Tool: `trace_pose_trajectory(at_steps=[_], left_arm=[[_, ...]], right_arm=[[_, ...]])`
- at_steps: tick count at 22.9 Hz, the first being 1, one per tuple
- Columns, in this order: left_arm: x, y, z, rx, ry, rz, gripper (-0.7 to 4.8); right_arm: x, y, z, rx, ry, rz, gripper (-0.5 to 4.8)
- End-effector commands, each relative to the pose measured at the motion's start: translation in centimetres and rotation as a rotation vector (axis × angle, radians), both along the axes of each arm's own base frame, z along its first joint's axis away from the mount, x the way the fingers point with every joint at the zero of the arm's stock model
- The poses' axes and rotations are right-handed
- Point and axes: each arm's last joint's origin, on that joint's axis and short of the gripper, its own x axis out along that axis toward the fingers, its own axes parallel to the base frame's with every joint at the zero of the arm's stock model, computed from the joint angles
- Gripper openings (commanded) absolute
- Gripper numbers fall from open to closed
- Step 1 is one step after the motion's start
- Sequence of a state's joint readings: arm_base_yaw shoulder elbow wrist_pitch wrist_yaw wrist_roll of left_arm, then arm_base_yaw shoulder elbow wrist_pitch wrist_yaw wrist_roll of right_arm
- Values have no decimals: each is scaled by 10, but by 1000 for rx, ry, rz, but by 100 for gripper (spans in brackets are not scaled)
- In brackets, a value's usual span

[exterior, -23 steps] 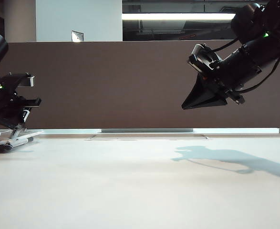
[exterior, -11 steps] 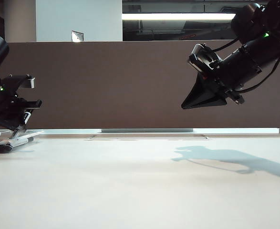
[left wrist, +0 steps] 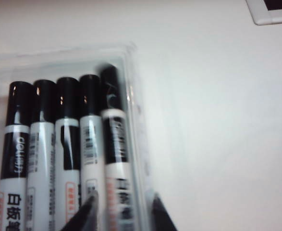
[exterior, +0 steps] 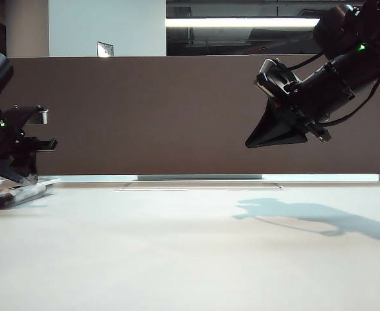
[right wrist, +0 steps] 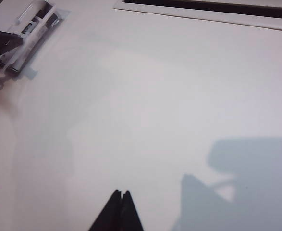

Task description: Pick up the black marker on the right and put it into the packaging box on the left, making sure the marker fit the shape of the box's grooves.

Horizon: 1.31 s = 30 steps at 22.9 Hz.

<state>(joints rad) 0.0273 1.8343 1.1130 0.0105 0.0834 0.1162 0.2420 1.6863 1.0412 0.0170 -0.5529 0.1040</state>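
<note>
A: Marker (left wrist: 115, 144) sits in the box (left wrist: 133, 86), outermost of five, cap a bit past the others. Left gripper (left wrist: 121, 211) right over it, fingers parted either side of the barrel, not gripping.

B: So release step?

A: Looks like it. Next I'd guess lift straight up without dragging the marker, then check it's seated in its groove; can't tell from here.

B: Right gripper (right wrist: 121, 211)?

A: Clenched, empty, hanging high over the table (exterior: 190, 259), well apart from the box.

B: Surface, room?

A: Plain white table, arm shadow on it. Brown partition (exterior: 151, 116) behind, ceiling light (exterior: 241, 23) strip above.
</note>
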Motion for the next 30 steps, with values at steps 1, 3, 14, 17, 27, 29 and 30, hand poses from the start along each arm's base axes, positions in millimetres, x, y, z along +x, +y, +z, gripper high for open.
trace_pose_trajectory(at_steps=[1, 3, 14, 17, 27, 29, 30], left_arm=[[0, 0, 2, 3, -5, -1, 126], [0, 0, 3, 3, -7, -1, 126], [-8, 0, 39, 7, -124, -1, -5], [-15, -1, 56, -1, -159, 2, -6], [-47, -11, 101, -108, -191, 48, -6], [-57, -14, 107, -124, -202, 49, -6], [-68, -14, 112, -129, -220, 51, -6]], right_arm=[[0, 1, 6, 8, -28, 9, -6], [0, 1, 6, 8, -29, 9, -6], [0, 1, 6, 6, -30, 5, -6], [2, -1, 5, -34, -39, -53, -6], [-19, -15, 51, -143, -186, -215, -6], [-29, -18, 64, -180, -222, -216, -6], [-40, -23, 75, -209, -240, -221, -6]])
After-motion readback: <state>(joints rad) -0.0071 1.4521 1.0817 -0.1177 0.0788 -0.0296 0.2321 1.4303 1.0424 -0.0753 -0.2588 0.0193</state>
